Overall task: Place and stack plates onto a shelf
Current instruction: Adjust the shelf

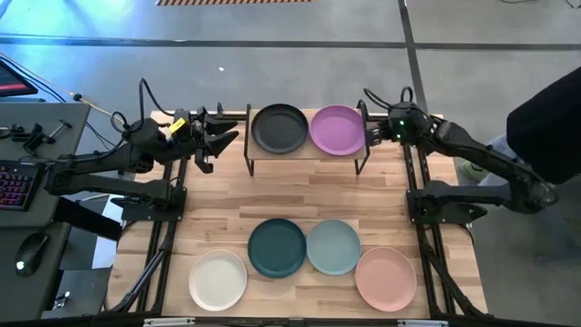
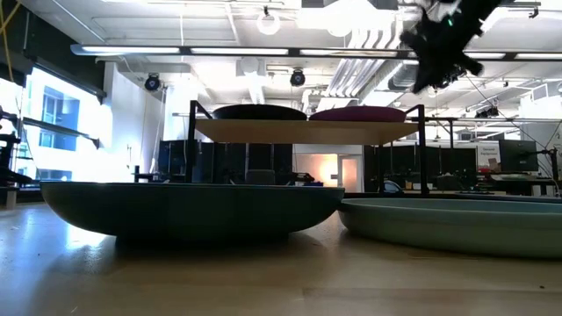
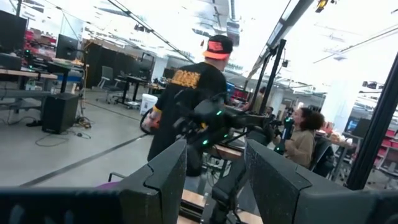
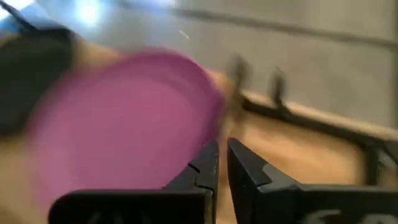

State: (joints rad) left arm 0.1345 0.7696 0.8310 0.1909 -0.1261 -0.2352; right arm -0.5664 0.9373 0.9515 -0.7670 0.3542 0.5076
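Jaws on the right gripper [image 4: 222, 163] nearly pressed together, only a thin slit between the tips, nothing pinched. Jaws on the left gripper [image 3: 214, 163] partly open, nothing held.

Right gripper [image 1: 375, 130] sits just beside the right end of the shelf [image 1: 250, 156], close to the rim of the purple plate [image 1: 337, 130]; contact not clear from above. In the right wrist view the tips point just past the edge of the purple plate [image 4: 118, 124], blurred.

Left gripper [image 1: 221, 138] hangs off the left end of the shelf, apart from it, fingers pointing toward the black plate [image 1: 279, 128]. Left wrist view looks across to the other arm [image 3: 217, 121] and the room, where a person in a dark shirt and cap [image 3: 186, 93] stands and another person [image 3: 303, 134] sits.

Shelf at the far middle of the table [image 1: 218, 209]. Black plate on its left half, purple plate on its right half, side by side, rims about touching. Low view confirms both resting flat on the board [image 2: 307, 131].

Four plates on the tabletop, near side:
- white plate [image 1: 218, 278], leftmost, nearest the front edge
- dark teal plate [image 1: 277, 247], centre
- pale blue-green plate [image 1: 333, 246], touching the teal one's right side
- pink plate [image 1: 386, 277], rightmost, just beside the blue-green one

Low view: dark teal plate [image 2: 189, 211] and pale blue-green plate [image 2: 457, 224] fill the foreground.
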